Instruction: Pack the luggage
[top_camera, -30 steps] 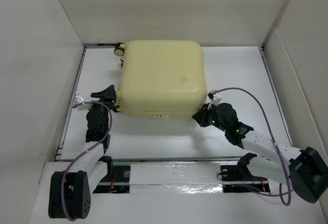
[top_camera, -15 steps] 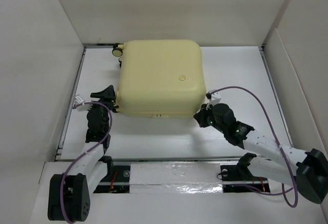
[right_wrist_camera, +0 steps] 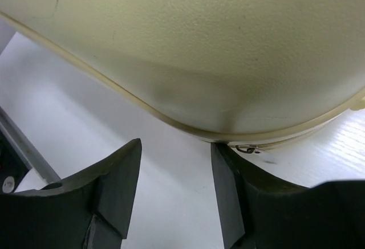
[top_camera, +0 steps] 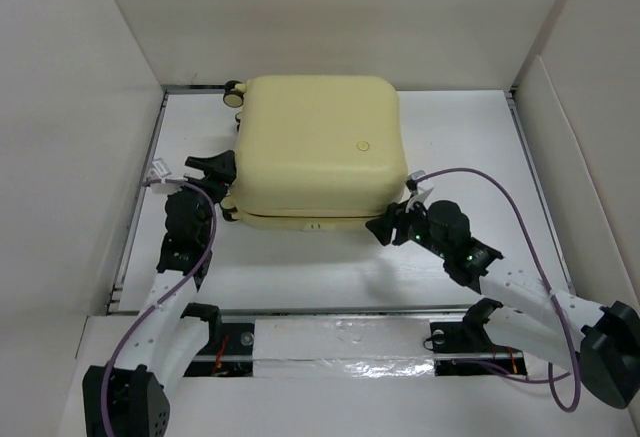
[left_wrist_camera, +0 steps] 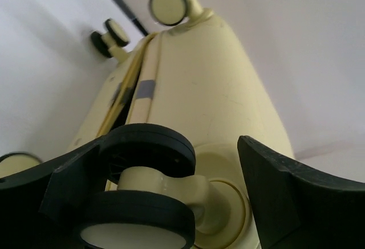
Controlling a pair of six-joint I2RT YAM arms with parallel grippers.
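The luggage [top_camera: 318, 152] is a pale yellow hard-shell suitcase lying flat, its lid slightly raised, in the middle of the white table, round emblem [top_camera: 363, 145] facing up. My left gripper [top_camera: 215, 167] is at its near left corner. In the left wrist view its jaws stand open around a black-and-yellow wheel [left_wrist_camera: 145, 195], with a gap on the right side. My right gripper [top_camera: 388, 225] is at the near right corner. Its jaws [right_wrist_camera: 175, 152] are open with only table between them, and the right fingertip [right_wrist_camera: 222, 152] sits just under the luggage's rim [right_wrist_camera: 188, 128].
White walls [top_camera: 80, 107] box in the table on the left, back and right. Two more wheels [top_camera: 234, 94] stick out at the suitcase's far left corner. A purple cable [top_camera: 500, 192] loops off the right arm. A metal rail [top_camera: 330, 309] runs along the near edge.
The right gripper has opened from shut beside the near right corner. The left gripper's jaws have widened around the wheel and it has shifted slightly away from me. The suitcase has shifted a little.
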